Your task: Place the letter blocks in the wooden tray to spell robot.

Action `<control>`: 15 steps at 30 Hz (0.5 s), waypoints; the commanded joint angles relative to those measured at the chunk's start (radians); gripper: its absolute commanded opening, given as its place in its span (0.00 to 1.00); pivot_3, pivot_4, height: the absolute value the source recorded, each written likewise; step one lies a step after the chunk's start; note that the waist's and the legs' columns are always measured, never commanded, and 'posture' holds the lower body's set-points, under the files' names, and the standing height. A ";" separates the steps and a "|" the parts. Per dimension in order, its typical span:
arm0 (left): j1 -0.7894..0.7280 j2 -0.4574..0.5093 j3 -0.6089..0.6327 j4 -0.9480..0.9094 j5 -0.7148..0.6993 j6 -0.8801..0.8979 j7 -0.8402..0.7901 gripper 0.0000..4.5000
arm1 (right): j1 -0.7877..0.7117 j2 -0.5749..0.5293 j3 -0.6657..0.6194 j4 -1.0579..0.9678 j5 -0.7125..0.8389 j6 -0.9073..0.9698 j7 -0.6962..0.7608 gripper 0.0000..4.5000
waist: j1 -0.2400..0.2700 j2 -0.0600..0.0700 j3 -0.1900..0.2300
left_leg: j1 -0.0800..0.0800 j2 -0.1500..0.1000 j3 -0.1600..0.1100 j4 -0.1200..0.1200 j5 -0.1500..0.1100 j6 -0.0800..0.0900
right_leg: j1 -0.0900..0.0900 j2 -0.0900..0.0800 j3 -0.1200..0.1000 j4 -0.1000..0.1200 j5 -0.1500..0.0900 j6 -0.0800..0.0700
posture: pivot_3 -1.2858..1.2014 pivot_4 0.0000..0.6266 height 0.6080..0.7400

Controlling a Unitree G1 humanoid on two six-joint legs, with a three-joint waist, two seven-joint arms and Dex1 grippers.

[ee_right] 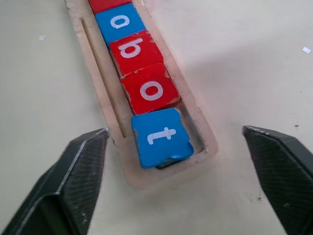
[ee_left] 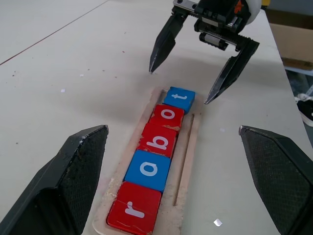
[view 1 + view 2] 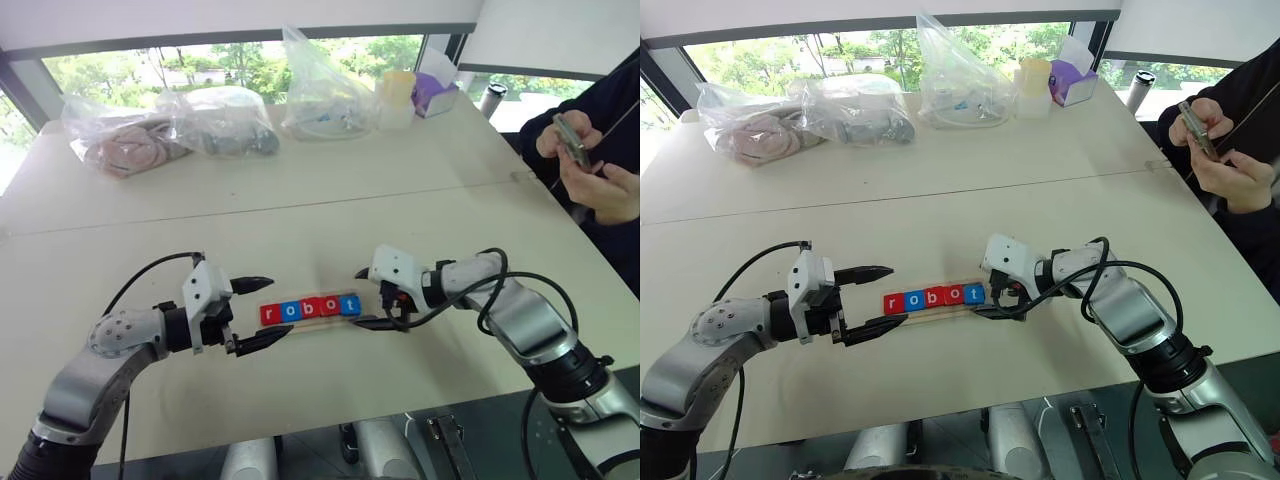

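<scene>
Both grippers, left gripper [image 3: 256,312] and right gripper [image 3: 372,298], hang spread and empty at either end of the wooden tray [image 3: 310,321]. Left wrist view: letter blocks [image 2: 157,140] spell robot inside it. Right wrist view: blue t [image 1: 161,137] sits tilted at the tray's end.

A: The wooden tray [image 1: 124,164] looks like pale raw wood, matt, a bit rough at the rim. And the letter blocks [image 2: 157,139]?

B: Glossy painted faces, chipped at the edges. The desk [image 3: 400,210] is smooth, matt, cream. Each hand's fingers [image 2: 73,171] are black with textured pads; the bags [image 3: 320,90] are clear crinkly plastic.
</scene>
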 commanded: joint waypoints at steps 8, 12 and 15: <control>0.003 -0.001 0.008 -0.031 -0.009 -0.010 0.003 1.00 | -0.040 0.017 0.016 0.127 -0.064 -0.136 0.002 1.00 | 0.000 0.000 0.000 | 0.000 0.000 0.000 0.001 0.000 0.000 | -0.001 0.000 0.000 0.002 0.000 0.000 | 0.52 0.24 1.00; 0.007 -0.003 0.008 -0.035 -0.008 -0.011 0.008 1.00 | -0.053 0.019 0.008 0.131 -0.058 -0.137 0.015 1.00 | 0.000 0.000 0.000 | 0.000 0.000 0.000 0.002 0.000 0.000 | -0.001 0.000 0.000 0.003 0.000 0.000 | 0.52 0.24 1.00; 0.011 -0.004 0.009 -0.036 -0.008 -0.013 0.011 1.00 | -0.047 0.005 0.005 0.122 -0.058 -0.135 0.030 1.00 | 0.000 0.000 0.000 | 0.000 0.000 0.000 0.002 0.000 0.000 | -0.001 0.000 0.000 0.003 0.001 0.000 | 0.52 0.24 1.00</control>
